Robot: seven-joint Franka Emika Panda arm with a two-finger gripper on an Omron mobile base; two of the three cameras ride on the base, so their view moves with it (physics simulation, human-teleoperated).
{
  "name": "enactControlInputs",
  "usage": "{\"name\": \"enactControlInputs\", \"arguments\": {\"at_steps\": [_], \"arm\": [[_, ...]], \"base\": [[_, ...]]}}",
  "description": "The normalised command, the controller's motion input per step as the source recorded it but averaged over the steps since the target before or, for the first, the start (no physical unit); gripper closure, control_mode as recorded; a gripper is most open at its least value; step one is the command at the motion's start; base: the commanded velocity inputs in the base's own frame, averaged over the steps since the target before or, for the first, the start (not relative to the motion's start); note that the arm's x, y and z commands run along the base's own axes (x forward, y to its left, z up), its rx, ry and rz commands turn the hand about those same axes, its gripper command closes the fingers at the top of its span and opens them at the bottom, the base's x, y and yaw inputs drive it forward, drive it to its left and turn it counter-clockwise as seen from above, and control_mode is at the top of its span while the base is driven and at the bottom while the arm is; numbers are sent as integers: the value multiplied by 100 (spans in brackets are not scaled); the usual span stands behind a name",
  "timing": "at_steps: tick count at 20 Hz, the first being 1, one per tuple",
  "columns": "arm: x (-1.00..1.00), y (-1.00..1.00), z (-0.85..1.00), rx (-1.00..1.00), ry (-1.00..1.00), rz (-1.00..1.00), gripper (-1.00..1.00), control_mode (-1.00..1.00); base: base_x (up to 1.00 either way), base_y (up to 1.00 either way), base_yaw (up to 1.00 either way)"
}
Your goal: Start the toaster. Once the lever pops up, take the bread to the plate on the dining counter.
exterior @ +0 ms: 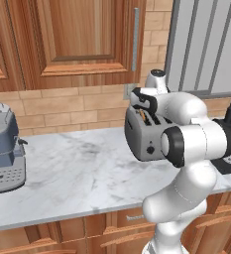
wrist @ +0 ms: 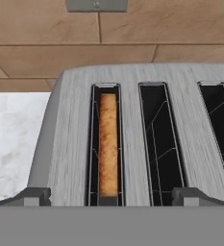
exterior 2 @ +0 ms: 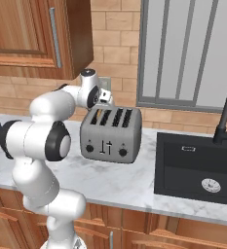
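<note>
A: Toaster (exterior 2: pixel 110 135) first. Grey brushed metal box, rounded corners, dark slots along its top. The right base view shows four slots, not two. On its front face sit two black round knobs, one low at each end, with two thin vertical slider slots between them.

B: Levers?

A: Small dark tabs (exterior 2: pixel 105 147) in those slots, too small to tell how high they stand.

B: Bread?

A: One slice (wrist: pixel 108 144) stands on edge in the leftmost slot of the hand view. Only its top edge shows: golden-brown, a touch darker at the ends, sunk slightly below the slot rim. The neighbouring slots show bare wire guides.

B: Where is the toaster standing?

A: On the white-grey veined marble surface (exterior: pixel 77 168), back near the tan brick wall (exterior: pixel 72 109). Wooden cabinets (exterior: pixel 62 39) hang above and left of it. A black sink (exterior 2: pixel 198 170) with a dark tap is set into the surface just beside its right.

B: Gripper?

A: The gripper (wrist: pixel 111 197) hovers above the toaster's top, looking down at a slant over the slots towards the wall. Its two grey fingertips (wrist: pixel 31 196) stand wide apart, one each side of the bread's slot and its neighbour, holding nothing.

B: Anything further out?

A: A blue-grey coffee machine (exterior: pixel 3 149) at the far left of the surface, well apart from the toaster. A window with grey bars (exterior 2: pixel 183 53) above the sink.
</note>
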Motion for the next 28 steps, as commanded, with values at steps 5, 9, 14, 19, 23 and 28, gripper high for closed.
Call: {"name": "enactControlInputs", "arguments": {"at_steps": [5,9,14,19,23,28], "arm": [[3,0,-10,0,0,0,-100,-100],[1,0,-9,0,0,0,-100,-100],[5,0,0,0,0,0,-100,-100],[0,0,0,0,0,0,-100,-100],[0,0,0,0,0,0,-100,-100],[0,0,0,0,0,0,-100,-100]], "base": [[0,0,0],[0,0,0],[0,0,0],[0,0,0],[0,0,0],[0,0,0]]}}
